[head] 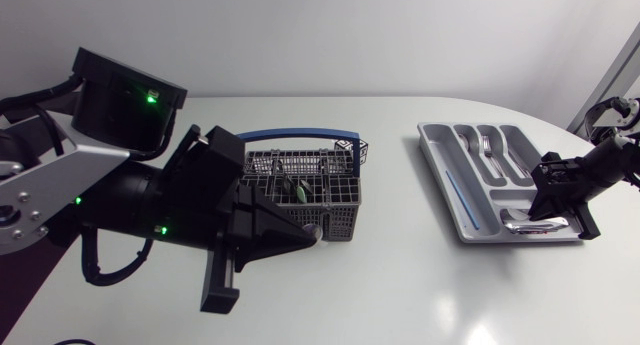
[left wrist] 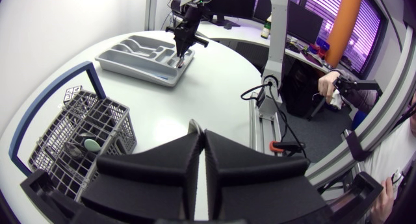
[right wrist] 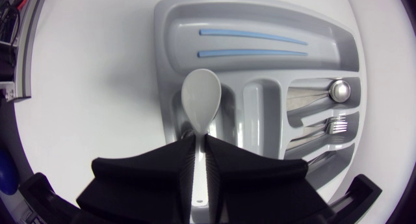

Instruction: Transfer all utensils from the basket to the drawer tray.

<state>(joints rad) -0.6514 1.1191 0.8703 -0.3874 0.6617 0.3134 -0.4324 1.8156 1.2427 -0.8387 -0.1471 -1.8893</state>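
A grey wire basket (head: 340, 190) with a blue handle stands mid-table; a green-tipped utensil (head: 298, 192) lies inside it. My left gripper (head: 310, 235) hovers at the basket's near corner, shut on a thin metal utensil (left wrist: 195, 126) whose tip pokes out between the fingers (left wrist: 200, 136). The basket (left wrist: 78, 130) lies beside and below that gripper. At the right, the grey drawer tray (head: 440, 155) holds forks and spoons. My right gripper (head: 540, 215) is over its near end, shut on a pale spoon (right wrist: 200, 100) whose bowl hangs above the tray (right wrist: 260, 10).
Two blue chopsticks lie in the tray's long compartment. A fork (right wrist: 335, 126) and a spoon (right wrist: 338, 89) rest in the slots beside my right gripper. Bare white tabletop (head: 400, 275) stretches between basket and tray, and my bulky left arm (head: 130, 200) covers the left side.
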